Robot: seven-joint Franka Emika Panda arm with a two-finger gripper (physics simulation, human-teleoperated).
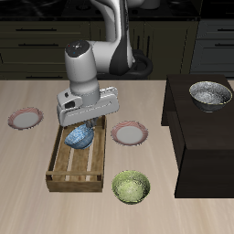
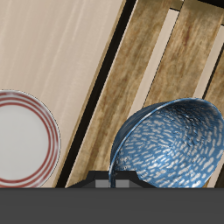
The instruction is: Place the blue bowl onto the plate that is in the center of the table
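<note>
In the exterior view, we see the gripper (image 1: 84, 126) directly above the wooden crate (image 1: 77, 163), with the blue bowl (image 1: 80, 137) tilted just beneath it, over the crate's back end, and the plate (image 1: 130, 134) beside the crate on the table (image 1: 37, 183). In the wrist view, the blue bowl (image 2: 171, 144) sits tilted against the gripper body over the crate slats (image 2: 149, 61), apart from the plate (image 2: 24, 140); the fingers are closed on its rim.

Bowl (image 1: 80, 137) in the slatted crate (image 1: 64, 174), plate (image 1: 130, 134) just beside the crate on the table (image 1: 27, 196).
</note>
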